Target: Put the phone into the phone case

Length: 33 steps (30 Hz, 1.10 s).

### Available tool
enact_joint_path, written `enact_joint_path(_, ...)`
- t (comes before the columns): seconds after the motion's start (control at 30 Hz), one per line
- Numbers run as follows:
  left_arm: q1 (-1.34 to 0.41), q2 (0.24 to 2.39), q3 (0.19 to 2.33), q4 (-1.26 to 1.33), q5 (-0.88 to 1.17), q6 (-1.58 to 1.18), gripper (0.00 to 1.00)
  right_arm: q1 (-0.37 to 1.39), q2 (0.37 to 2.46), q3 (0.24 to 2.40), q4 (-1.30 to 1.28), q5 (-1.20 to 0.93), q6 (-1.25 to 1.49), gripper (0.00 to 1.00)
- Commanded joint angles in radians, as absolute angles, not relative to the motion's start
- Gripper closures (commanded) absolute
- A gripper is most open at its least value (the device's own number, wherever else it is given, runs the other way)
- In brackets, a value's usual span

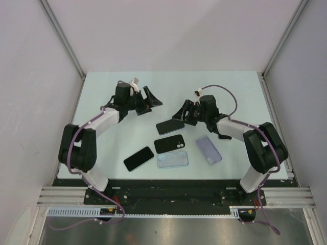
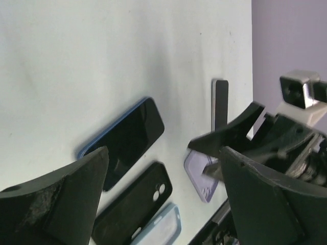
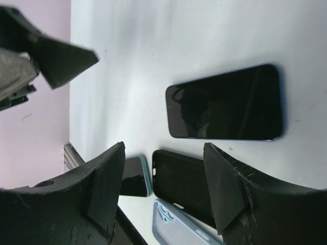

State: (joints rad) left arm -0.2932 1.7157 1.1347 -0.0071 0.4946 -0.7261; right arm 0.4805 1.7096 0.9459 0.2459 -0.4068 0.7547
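Note:
Three phones lie face up: one with a blue edge mid-table, also in the left wrist view and right wrist view, one with a teal edge nearer the front, also in the right wrist view, and one by the right arm. A black case, a light blue case and a lilac case lie in front. My left gripper is open and empty, behind and left of the blue-edged phone. My right gripper is open and empty, just right of and above that phone.
The two grippers face each other closely across the middle of the pale table. White walls stand on three sides. A black rail runs along the front edge by the arm bases.

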Motion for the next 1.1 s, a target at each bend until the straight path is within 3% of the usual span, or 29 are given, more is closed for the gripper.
enact_joint_path(0.0,-0.236,1.596,0.984,-0.005,0.572,-0.718,0.05,0.422,1.641,0.946,0.137,-0.387,0.664,0.32)
enact_joint_path(0.17,-0.204,1.462,0.798,-0.003,0.558,-0.689,0.03,0.351,1.631,0.907,0.094,-0.409,0.618,0.32)
enact_joint_path(0.37,-0.198,1.459,0.703,-0.005,0.584,-0.663,0.04,0.307,1.701,0.884,0.097,-0.442,0.584,0.32)
enact_joint_path(0.73,-0.202,1.546,0.669,0.133,0.621,-0.716,0.11,0.293,1.848,0.887,0.256,-0.515,0.650,0.33)
enact_joint_path(1.07,-0.232,1.719,0.755,0.201,0.621,-0.750,0.15,0.287,1.976,0.997,0.230,-0.506,0.647,0.36)
